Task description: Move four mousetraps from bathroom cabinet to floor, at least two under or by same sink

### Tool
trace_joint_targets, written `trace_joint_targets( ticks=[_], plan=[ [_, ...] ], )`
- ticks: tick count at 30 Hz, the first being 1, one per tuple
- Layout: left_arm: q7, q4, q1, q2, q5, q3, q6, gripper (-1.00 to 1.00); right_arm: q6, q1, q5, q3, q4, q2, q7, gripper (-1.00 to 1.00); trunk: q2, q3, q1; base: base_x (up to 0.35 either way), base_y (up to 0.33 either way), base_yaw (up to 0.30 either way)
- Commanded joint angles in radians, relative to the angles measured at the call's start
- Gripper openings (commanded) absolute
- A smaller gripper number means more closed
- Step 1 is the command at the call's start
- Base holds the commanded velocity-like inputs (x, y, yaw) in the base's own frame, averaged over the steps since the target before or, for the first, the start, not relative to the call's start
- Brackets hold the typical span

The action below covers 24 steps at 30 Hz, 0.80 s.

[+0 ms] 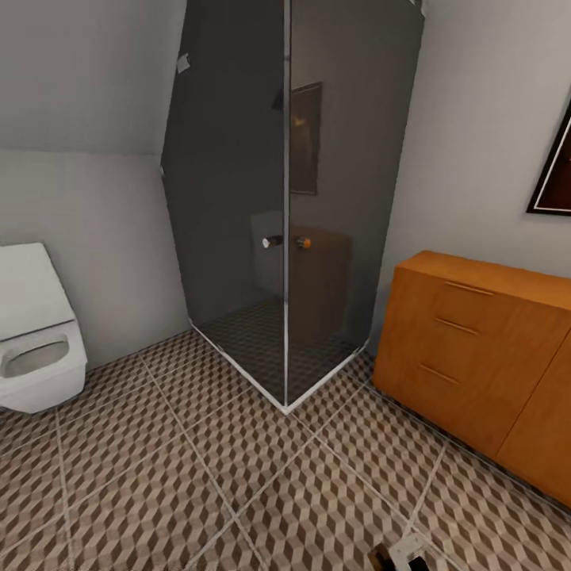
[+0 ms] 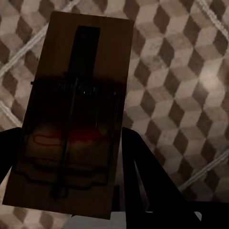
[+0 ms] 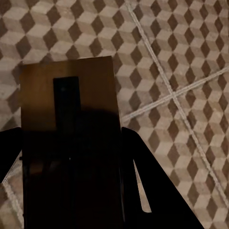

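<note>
Two mousetraps held over the bathroom floor [image 1: 238, 476]

The left end effector [image 2: 62, 191] gripped a mousetrap [image 2: 76, 119], its long axis running out along the fingers, a red mark, possibly printed lettering, unreadable. The right end effector [image 3: 71, 200] clamped a second mousetrap [image 3: 69, 143] pointing likewise. The toilet [image 1: 36, 333], glass shower [image 1: 285, 214] and orange cabinet [image 1: 476, 357] stood left to right.

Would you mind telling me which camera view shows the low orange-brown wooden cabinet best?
The head view: the low orange-brown wooden cabinet stands at the right against the wall, its slim bar handles visible. Both wrist views look down at the cube-patterned tiled floor past a held flat dark mousetrap, with no cabinet to make out.
</note>
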Motion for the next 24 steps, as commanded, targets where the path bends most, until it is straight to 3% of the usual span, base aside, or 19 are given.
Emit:
trace_joint_targets(
  ticks=[1,13,24],
  plan=[
    [0.011,-0.005,-0.002,0.001,0.003,-0.008,-0.006,-1.0,-0.002,0.0,-0.009,0.009,-0.001,0.0,0.0,-1.0,0.0,-0.001,0.0,0.0,0.0,0.285],
    [0.01,-0.009,-0.002,0.0,0.003,-0.008,-0.006,-1.0,-0.002,0.007,-0.008,0.009,-0.001,0.0,0.0,-1.0,0.0,-0.002,0.0,0.0,0.0,0.282],
    [0.01,-0.008,-0.002,0.0,0.003,-0.008,-0.006,-1.0,-0.002,0.014,-0.009,0.009,-0.001,0.002,0.0,-1.0,0.0,-0.015,0.0,0.0,0.0,0.198]
  ],
)
